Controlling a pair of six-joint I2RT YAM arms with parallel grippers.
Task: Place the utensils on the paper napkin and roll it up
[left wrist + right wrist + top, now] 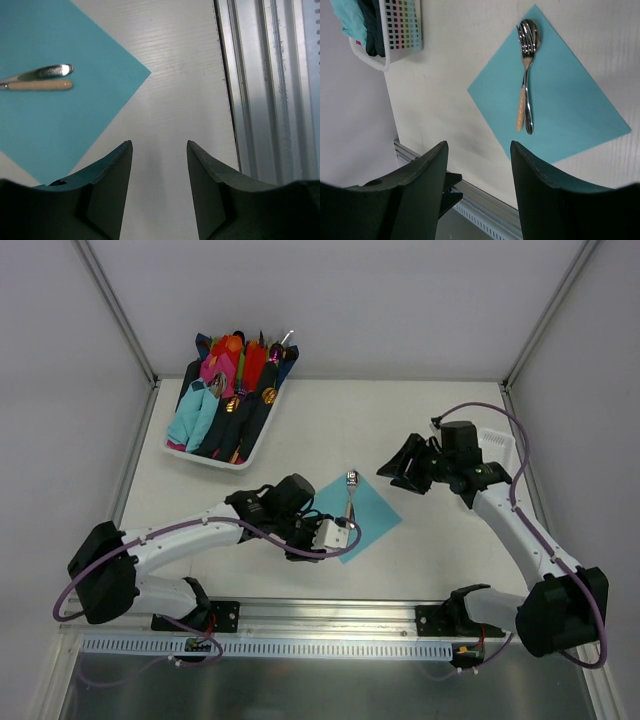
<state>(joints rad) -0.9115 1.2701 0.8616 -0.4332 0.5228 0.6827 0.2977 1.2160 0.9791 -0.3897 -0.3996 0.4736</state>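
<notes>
The teal paper napkin [372, 520] [45, 115] [560, 100] lies flat as a diamond on the table. On its far half the utensils [351, 496] [526, 75] rest side by side, a shiny fork and spoon, with a silver and a beige handle end [40, 78] pointing toward the near rail. My left gripper [318, 548] [160, 150] hovers low beside the napkin's near corner, open and empty, over bare table. My right gripper [392, 470] [479, 147] hangs above the table to the right of the napkin, open, nothing between its fingers.
A white basket [215, 462] [400, 30] at the back left holds several rolled napkin bundles in pink, navy and teal. A white rack [497, 445] stands behind the right arm. The metal rail [270, 100] runs along the near table edge.
</notes>
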